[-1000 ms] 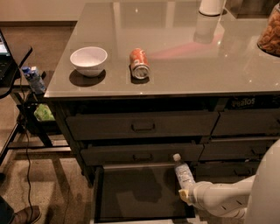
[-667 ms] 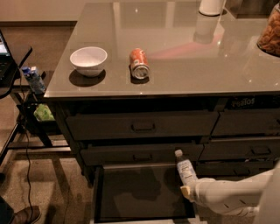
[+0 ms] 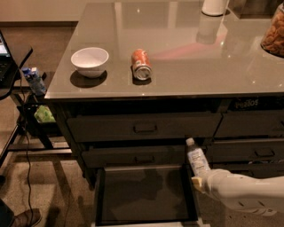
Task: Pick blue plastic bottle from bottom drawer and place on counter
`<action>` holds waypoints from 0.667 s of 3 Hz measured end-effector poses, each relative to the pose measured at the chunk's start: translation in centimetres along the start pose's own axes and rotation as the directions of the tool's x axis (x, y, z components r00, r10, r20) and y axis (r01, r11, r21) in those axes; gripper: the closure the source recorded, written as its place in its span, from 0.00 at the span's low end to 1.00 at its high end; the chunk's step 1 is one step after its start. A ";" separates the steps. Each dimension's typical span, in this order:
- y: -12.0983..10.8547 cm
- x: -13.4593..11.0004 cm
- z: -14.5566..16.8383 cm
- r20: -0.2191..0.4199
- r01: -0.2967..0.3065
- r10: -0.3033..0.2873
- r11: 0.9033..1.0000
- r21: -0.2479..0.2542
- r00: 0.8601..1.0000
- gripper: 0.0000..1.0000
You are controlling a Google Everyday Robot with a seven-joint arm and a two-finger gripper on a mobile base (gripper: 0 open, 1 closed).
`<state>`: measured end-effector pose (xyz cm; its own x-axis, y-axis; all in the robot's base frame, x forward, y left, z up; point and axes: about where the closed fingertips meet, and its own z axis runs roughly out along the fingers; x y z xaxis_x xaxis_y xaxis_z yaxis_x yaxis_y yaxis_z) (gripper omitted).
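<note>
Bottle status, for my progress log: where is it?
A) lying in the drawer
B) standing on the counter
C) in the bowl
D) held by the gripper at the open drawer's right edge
D: the gripper holds the bottle, tilted, off the drawer floor, below the counter.

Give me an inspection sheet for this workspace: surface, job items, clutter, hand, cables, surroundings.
Surface: counter, glossy grey-beige, reflective.
Job's things: blue plastic bottle, tilted, cap up, lifted over the right edge of the open bottom drawer.
Clutter: white bowl and orange can lying on its side, both on the counter; white container and snack jar at the far right.
Hand: hand low at right, closed on the bottle's base.
Cables: dark cable trailing to the floor at left.
Surroundings: black side table, blue-and-white carton, a shoe.
</note>
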<state>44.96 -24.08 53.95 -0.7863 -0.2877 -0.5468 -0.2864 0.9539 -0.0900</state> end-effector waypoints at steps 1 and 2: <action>-3.0 -1.7 -3.3 0.054 0.005 -0.009 0.997 0.079 0.998 1.00; -3.0 -1.7 -3.3 0.054 0.005 -0.009 0.997 0.079 0.998 1.00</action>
<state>45.37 -26.71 57.92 -0.7528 -0.2915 -0.5902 -0.2463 0.9562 -0.1582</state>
